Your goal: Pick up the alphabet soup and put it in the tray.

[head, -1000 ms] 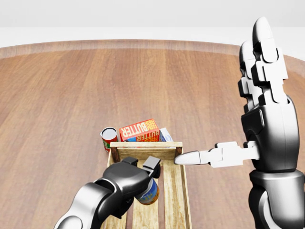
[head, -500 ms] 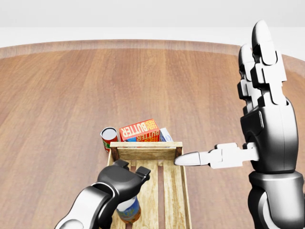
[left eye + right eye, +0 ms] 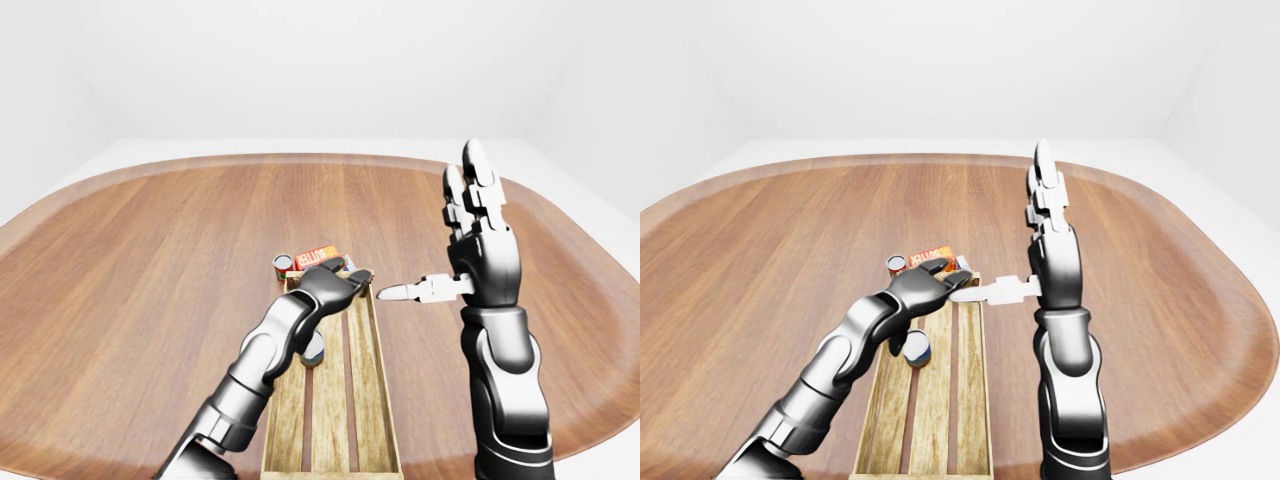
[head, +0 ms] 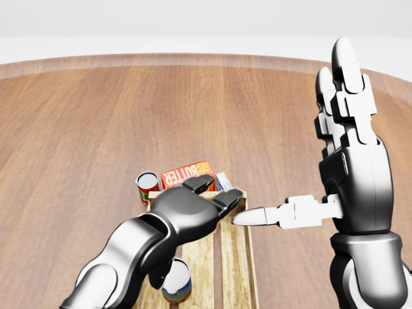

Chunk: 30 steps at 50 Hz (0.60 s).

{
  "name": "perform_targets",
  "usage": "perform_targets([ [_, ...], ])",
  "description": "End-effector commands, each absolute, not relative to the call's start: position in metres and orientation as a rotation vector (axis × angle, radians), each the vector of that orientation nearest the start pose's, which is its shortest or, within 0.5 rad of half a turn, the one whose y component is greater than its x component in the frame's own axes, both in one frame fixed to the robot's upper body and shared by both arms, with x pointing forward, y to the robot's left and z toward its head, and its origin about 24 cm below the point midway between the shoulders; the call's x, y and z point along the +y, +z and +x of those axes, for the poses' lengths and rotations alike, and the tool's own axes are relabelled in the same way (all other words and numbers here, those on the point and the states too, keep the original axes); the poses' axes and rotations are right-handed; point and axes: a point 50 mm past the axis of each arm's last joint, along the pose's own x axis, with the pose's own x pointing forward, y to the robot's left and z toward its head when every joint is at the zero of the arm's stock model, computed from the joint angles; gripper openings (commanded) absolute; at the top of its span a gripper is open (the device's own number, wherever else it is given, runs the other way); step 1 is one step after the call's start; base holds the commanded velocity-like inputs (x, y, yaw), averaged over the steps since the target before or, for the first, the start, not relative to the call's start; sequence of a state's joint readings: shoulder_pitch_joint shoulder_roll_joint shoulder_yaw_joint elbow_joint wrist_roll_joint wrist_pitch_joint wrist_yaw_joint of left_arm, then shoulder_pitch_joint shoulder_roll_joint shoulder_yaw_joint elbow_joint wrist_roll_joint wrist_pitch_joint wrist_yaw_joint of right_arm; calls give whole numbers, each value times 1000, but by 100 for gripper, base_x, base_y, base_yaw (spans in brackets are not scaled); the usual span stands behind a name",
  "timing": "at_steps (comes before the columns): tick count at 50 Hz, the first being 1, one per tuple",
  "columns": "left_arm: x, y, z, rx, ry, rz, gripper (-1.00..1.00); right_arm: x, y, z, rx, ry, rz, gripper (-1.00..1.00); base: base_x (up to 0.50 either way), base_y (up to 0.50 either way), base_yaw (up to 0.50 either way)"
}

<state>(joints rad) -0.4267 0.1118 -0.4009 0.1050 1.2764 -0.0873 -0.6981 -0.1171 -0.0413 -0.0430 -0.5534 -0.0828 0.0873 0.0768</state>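
Progress: I judge the placing done; the can [image 4: 176, 281] stands inside the tray [image 4: 237, 257], free of my fingers. What I have left is only to draw the left arm clear.
Can: short cylinder with a pale metal top and a blue and yellow label, upright on the slats near the tray's left wall, seen in the head view just under my left forearm.
Tray: long narrow crate of rough pale planks, with slatted floor, low walls and dark corner posts.
Left hand [image 4: 193, 209]: glossy dark shell, fingers spread flat, holding nothing, hovering over the tray's far end beyond the can.
Right hand [image 4: 347, 154]: black and white segmented plates, fingers straight up and open, thumb stuck out sideways toward the tray's far right corner; I cannot tell whether it touches.
Red can [image 4: 147, 186]: small cylinder with a grey lid, outside the tray's far left corner.
Butter box [image 4: 188, 174]: red carton, just beyond the far wall.
Table [image 4: 96, 116]: broad rounded top, smooth brown wood grain.
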Motion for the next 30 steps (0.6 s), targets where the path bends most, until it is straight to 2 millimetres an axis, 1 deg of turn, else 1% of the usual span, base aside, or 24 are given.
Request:
perform_targets([
  [1, 13, 141, 272, -494, -983, 1584, 100, -150, 182, 239, -562, 41, -140, 100, 0, 0, 0],
  [4, 17, 151, 273, -522, -944, 1584, 100, -150, 183, 238, -566, 38, -141, 100, 0, 0, 0],
  [5, 17, 155, 268, -555, -965, 1582, 100, -150, 183, 238, -570, 38, -140, 100, 0, 0, 0],
  [7, 21, 164, 267, -576, -951, 1590, 100, -150, 184, 237, -575, 36, -144, 100, 0, 0, 0],
  [8, 27, 172, 268, -577, -924, 1590, 100, -151, 186, 236, -583, 34, -146, 100, 0, 0, 0],
  [11, 37, 179, 268, -565, -897, 1571, 100, -151, 187, 235, -589, 31, -147, 100, 0, 0, 0],
  [17, 72, 173, 285, -455, -778, 1567, 100, -154, 190, 232, -604, 21, -157, 100, 0, 0, 0],
  [19, 91, 169, 299, -349, -685, 1550, 100, -155, 191, 231, -607, 18, -157, 100, 0, 0, 0],
  [22, 114, 166, 312, -246, -592, 1521, 100, -155, 192, 229, -617, 20, -161, 100, 0, 0, 0],
  [25, 132, 160, 319, -152, -513, 1507, 100, -155, 193, 229, -621, 18, -159, 100, 0, 0, 0],
  [28, 151, 147, 324, -40, -461, 1488, 100, -153, 194, 228, -623, 22, -161, 100, 0, 0, 0],
  [30, 158, 142, 327, 2, -444, 1470, 100, -152, 194, 228, -626, 25, -161, 100, 0, 0, 0],
])
